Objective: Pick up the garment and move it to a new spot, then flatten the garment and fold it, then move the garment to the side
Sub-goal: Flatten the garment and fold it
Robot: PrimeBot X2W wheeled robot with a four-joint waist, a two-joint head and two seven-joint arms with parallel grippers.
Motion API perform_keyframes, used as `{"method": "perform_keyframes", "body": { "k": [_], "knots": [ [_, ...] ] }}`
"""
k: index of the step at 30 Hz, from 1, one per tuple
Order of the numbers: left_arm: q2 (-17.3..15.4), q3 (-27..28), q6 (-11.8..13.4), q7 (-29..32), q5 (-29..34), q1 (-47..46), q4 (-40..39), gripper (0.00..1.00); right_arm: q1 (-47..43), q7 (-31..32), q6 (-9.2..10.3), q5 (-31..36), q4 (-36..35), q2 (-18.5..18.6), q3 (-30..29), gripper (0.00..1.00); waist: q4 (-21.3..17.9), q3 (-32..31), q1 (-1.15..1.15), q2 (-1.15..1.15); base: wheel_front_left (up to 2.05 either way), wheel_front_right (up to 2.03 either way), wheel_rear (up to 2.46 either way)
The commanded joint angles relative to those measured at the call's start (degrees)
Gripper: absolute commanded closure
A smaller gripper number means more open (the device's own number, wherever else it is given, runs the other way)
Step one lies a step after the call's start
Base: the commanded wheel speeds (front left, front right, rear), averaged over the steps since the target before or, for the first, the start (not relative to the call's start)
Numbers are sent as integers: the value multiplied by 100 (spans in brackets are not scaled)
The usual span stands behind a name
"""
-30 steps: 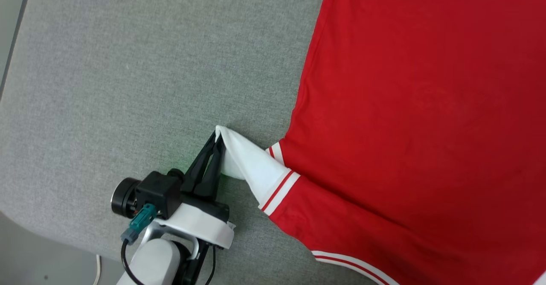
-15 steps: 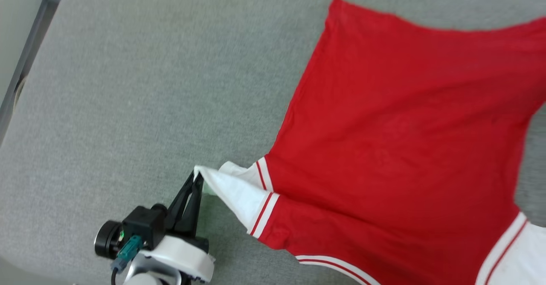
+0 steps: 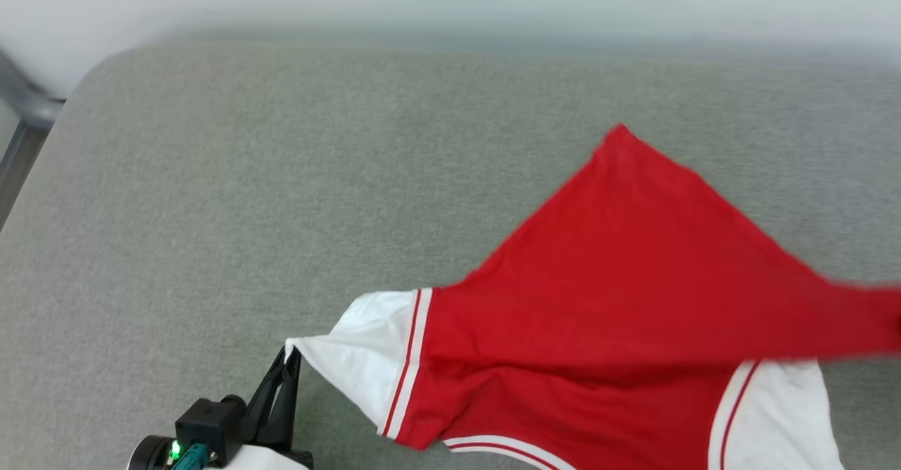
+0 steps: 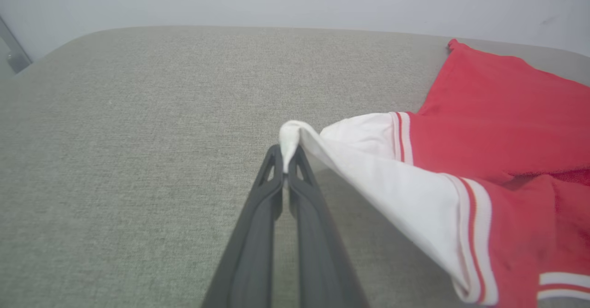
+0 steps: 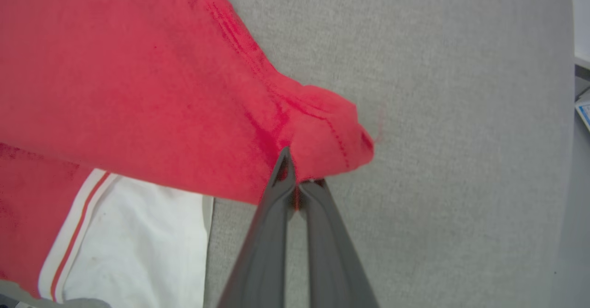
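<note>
My left gripper (image 4: 286,156) clamped on the white sleeve tip of the garment (image 3: 633,280), my right gripper (image 5: 298,179) pinching its red hem corner, grey counter (image 3: 281,174) beneath.

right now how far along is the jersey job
Done: the garment is gripped at two points. In hand: the left claw is shut on a white sleeve tip, the right claw on a red hem corner, red cloth stretched between them above the grey surface. Left: it lies neither flat nor neatly folded, and setting it aside comes after.
</note>
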State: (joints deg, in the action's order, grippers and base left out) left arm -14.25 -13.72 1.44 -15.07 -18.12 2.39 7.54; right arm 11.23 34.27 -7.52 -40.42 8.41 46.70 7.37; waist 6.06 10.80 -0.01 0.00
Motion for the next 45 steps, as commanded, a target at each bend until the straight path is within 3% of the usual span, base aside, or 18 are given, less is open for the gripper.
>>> {"method": "perform_keyframes", "body": {
  "k": [1, 8, 14, 15, 23, 28, 37, 41, 45],
  "knots": [
    [-40, 40, 12, -14, -19, 75, -4, 100, -367, -27, 6, -56, -60, -92, -138, 100, -154, -149, 1, 0, 0, 0, 0],
    [-29, 125, 64, -14, -44, 216, -40, 100, -2029, -41, 6, -58, -63, -786, -784, 100, -288, -247, 1, 0, 0, 0, 0],
    [-34, 142, 52, -14, -45, 222, -22, 100, -2450, -42, 6, 57, 72, -1328, -874, 100, -358, -214, 1, 0, 0, 0, 0],
    [-40, 139, 54, -14, -36, 197, -14, 100, -2269, -193, 6, 141, -9, -1362, -1046, 0, -377, -224, 1, 0, 0, 0, 0],
    [-15, 52, 64, -13, 12, 146, -61, 100, -1619, -490, 6, 154, -766, -1097, -1455, 0, -302, -246, 1, 0, 0, 0, 0],
    [-20, -19, 41, 8, 47, 7, -148, 100, -732, -250, 6, 224, -1236, -797, -1350, 0, -163, -99, 1, 0, 0, 0, 0],
    [109, -203, -1, 1, 131, -372, -325, 100, 1265, 1305, 6, 124, -1106, -348, 35, 0, 224, 383, 1, 0, 0, 0, 0],
    [186, -277, -41, -6, 150, -559, -384, 100, 1990, 2034, 6, 248, -762, -369, 708, 0, 411, 626, 1, 0, 0, 0, 0],
    [289, -334, -80, -15, 177, -739, -396, 100, 2556, 2318, 6, 389, -252, -479, 1170, 0, 599, 855, 1, 0, 0, 0, 0]
  ]
}}
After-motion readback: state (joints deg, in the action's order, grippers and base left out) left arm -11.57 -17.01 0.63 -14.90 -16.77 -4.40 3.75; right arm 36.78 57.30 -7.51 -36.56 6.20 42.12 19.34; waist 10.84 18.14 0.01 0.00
